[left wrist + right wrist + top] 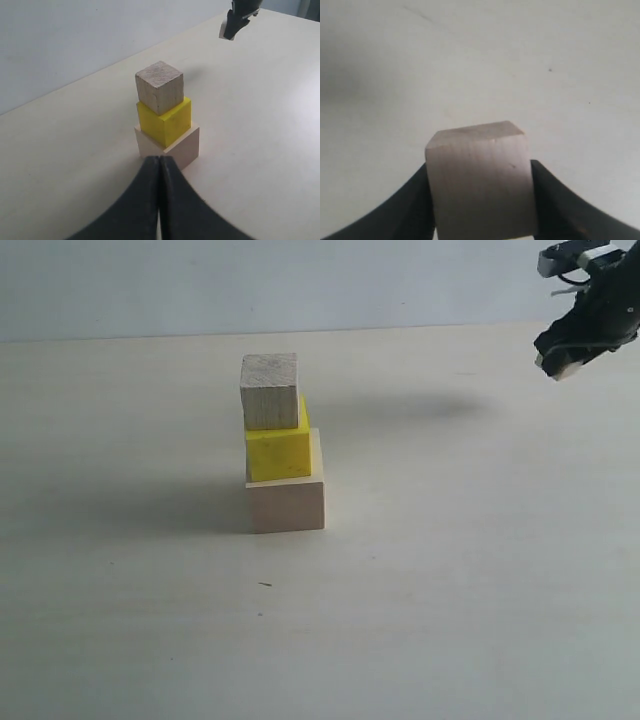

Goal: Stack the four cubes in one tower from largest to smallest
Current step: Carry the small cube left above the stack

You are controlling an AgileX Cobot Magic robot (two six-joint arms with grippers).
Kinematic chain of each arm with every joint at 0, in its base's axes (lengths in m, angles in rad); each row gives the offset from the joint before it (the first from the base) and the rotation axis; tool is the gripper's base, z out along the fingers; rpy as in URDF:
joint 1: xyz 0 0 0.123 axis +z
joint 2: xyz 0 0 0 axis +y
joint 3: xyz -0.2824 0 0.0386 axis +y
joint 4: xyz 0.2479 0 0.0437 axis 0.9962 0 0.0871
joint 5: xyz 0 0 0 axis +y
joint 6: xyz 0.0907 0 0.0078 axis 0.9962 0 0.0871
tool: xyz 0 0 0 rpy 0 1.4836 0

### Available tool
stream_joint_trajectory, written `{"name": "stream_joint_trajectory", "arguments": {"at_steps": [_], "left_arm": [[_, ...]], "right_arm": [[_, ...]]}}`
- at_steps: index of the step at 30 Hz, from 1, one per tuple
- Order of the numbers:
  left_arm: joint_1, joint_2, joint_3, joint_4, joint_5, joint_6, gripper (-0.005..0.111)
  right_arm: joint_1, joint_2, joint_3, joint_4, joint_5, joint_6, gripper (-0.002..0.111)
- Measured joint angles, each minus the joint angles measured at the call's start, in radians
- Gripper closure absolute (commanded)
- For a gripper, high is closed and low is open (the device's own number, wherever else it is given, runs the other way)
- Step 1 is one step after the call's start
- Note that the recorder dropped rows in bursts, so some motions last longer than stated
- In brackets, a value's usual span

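A tower of three cubes stands mid-table: a large pale wood cube at the base, a yellow cube on it, and a smaller pale wood cube on top, turned slightly. My right gripper hangs in the air far to the right of the tower, shut on the tiny pale wood cube. My left gripper is shut with nothing in it, its tips just short of the base cube in the left wrist view. It is out of the exterior view.
The pale tabletop stretches on all sides of the tower, with a plain wall behind it. A tiny dark speck lies in front of the tower.
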Motion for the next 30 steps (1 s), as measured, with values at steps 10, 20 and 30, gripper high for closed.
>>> {"name": "stream_joint_trajectory", "arguments": {"at_steps": [10, 20, 30], "left_arm": [[0.000, -0.019, 0.000, -0.004, -0.007, 0.000, 0.107], [0.000, -0.076, 0.000, -0.008, -0.007, 0.000, 0.107], [0.000, -0.155, 0.021, -0.008, -0.014, 0.000, 0.107]], "right_arm": [[0.000, -0.219, 0.057, 0.066, 0.103, 0.191, 0.108], [0.002, -0.406, 0.225, 0.082, 0.052, 0.222, 0.108], [0.153, -0.471, 0.241, -0.092, 0.046, 0.352, 0.108]]}}
